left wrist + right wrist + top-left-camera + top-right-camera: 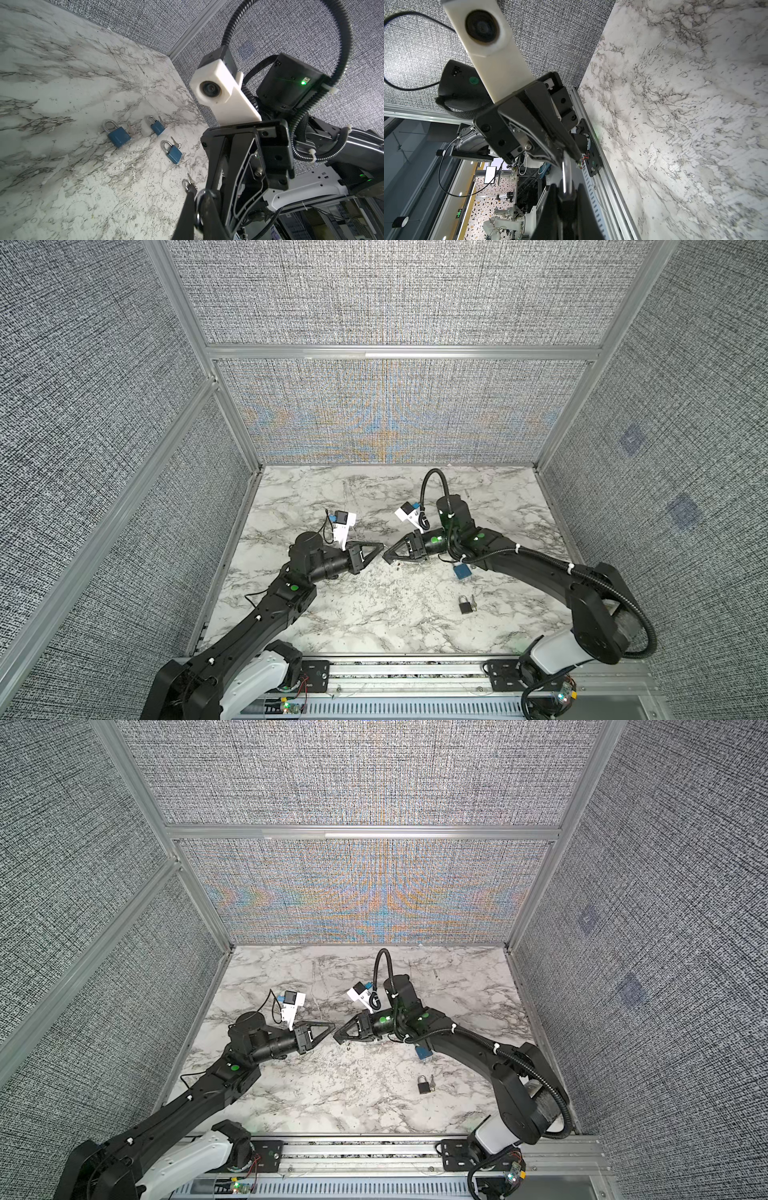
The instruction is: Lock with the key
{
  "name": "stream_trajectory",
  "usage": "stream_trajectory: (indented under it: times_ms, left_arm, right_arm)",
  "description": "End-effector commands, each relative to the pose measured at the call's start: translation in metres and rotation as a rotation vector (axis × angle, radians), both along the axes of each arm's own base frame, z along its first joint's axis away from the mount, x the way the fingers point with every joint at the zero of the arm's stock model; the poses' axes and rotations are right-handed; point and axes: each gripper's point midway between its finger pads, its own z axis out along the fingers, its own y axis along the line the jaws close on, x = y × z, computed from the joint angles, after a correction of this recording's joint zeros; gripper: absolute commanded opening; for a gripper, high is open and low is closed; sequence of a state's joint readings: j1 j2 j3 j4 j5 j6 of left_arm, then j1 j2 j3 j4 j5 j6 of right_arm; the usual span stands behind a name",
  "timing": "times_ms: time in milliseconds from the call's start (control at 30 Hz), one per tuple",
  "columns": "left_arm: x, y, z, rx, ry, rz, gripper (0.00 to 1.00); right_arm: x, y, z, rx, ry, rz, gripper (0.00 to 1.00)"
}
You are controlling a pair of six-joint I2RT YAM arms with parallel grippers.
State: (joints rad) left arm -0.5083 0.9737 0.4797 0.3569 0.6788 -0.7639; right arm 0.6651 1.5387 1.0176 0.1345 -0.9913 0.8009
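Observation:
Above the middle of the marble table point(365, 614), my two grippers meet tip to tip in both top views. My right gripper point(568, 193) is shut on the dark body of a padlock point(568, 205). Its silver shackle point(566, 174) runs straight into the tips of my left gripper point(380, 546), which is shut on it. In the left wrist view the shackle point(199, 207) shows as a silver loop between the left fingers point(187, 216). A small metal piece point(398, 565) hangs under the right gripper point(385, 556); I cannot tell if it is the key.
Three blue padlocks point(118, 135) point(156, 126) point(172, 152) and a small black padlock point(190, 186) lie on the table right of the grippers, each with keys beside it. The top views show one blue padlock point(462, 571) and the black one point(465, 604). Fabric walls enclose three sides.

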Motion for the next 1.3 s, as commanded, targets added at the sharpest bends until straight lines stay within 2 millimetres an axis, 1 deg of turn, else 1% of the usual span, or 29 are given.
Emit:
stream_trajectory:
  times_ms: [0, 233, 700, 833, 967, 1033, 1133, 1167, 1267]
  left_arm:
    - [-0.052, -0.013, -0.014, -0.002, 0.106, -0.268, 0.00]
    - [-0.052, -0.013, -0.015, -0.010, 0.113, -0.259, 0.00]
    - [-0.055, -0.016, -0.014, -0.027, 0.122, -0.271, 0.00]
    - [-0.048, -0.013, -0.015, -0.004, 0.114, -0.219, 0.00]
    - [-0.029, -0.005, -0.019, 0.062, 0.120, -0.097, 0.00]
    - [-0.020, -0.001, -0.016, 0.072, 0.108, -0.047, 0.00]
    - [-0.010, 0.004, -0.006, 0.057, 0.083, -0.018, 0.19]
    - [-0.008, 0.005, -0.004, 0.049, 0.080, -0.019, 0.23]
    - [-0.001, 0.006, 0.001, 0.023, 0.080, -0.023, 0.27]
  right_arm:
    - [0.041, 0.010, 0.036, 0.093, -0.217, -0.161, 0.00]
    - [0.054, 0.010, 0.035, 0.081, -0.235, -0.214, 0.00]
    - [0.071, 0.017, 0.027, 0.067, -0.235, -0.255, 0.00]
    - [0.070, 0.016, 0.025, 0.064, -0.237, -0.253, 0.00]
    - [0.061, 0.012, 0.016, 0.050, -0.227, -0.235, 0.00]
    - [0.054, 0.009, 0.010, 0.044, -0.214, -0.220, 0.00]
    - [0.044, 0.004, 0.004, 0.039, -0.200, -0.208, 0.00]
    - [0.042, 0.003, 0.004, 0.042, -0.196, -0.203, 0.00]
    - [0.034, 0.002, 0.004, 0.045, -0.190, -0.184, 0.00]
